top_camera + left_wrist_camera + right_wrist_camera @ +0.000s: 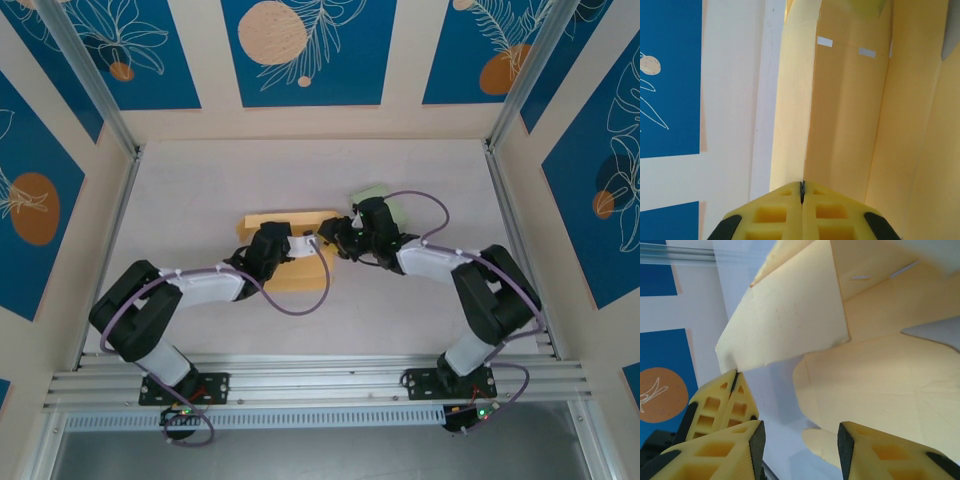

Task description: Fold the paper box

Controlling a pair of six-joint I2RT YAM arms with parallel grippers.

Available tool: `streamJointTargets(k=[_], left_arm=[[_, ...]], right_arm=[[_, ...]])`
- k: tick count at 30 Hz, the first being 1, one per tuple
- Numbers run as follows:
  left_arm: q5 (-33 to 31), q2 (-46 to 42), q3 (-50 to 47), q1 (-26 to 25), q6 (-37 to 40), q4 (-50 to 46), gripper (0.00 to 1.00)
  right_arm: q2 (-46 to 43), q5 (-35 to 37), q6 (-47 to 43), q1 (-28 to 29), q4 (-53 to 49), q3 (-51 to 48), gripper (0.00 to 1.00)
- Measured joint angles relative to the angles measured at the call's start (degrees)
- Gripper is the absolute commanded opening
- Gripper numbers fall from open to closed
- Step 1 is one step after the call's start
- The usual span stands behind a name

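From above, the partly folded yellow paper box (298, 276) is seen beneath both grippers. At the left wrist, a panel edge is clamped by the left gripper (802, 187). At the right wrist, the right gripper (800, 437) is held apart and empty below a raised flap (790, 310). Folding is judged midway, and a fresh grasp on that flap is called for.

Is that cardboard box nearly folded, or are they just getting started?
Early days, it seems. Done: one panel of the paper box stands lifted. In hand: the left gripper pinches that panel's edge; the right gripper is open, holding nothing. To do: the rounded flaps lie spread open, so the box isn't closed yet.
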Motion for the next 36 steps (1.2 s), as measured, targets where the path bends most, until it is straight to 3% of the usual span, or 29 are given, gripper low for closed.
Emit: streamJointTargets(k=[3,10,17,29,32,36], left_arm=[[0.0,0.0,-0.2,0.0,0.0,0.0,0.00],[1.1,0.0,-0.5,0.0,-0.5,0.0,0.00],[1.5,0.0,-0.5,0.0,-1.4,0.0,0.00],[1.9,2.1,1.7,0.1,-2.8,-0.6,0.00],[2.6,2.2,2.1,0.3,-3.1,-1.2,0.00],[3.6,2.2,2.2,0.5,-3.3,-1.7,0.00]], right_arm=[[-4.5,2.2,-4.5,-0.5,-7.3,1.6,0.56],[-4.3,5.5,-13.6,-0.7,-21.8,16.2,0.58],[4.6,5.4,-17.2,-0.9,-27.0,24.7,0.59],[14.1,2.1,-16.4,-0.9,-27.8,27.0,0.59],[15.7,0.5,-15.8,-1.0,-25.2,27.1,0.54],[18.5,-3.0,-14.6,-1.4,-19.8,27.5,0.32]])
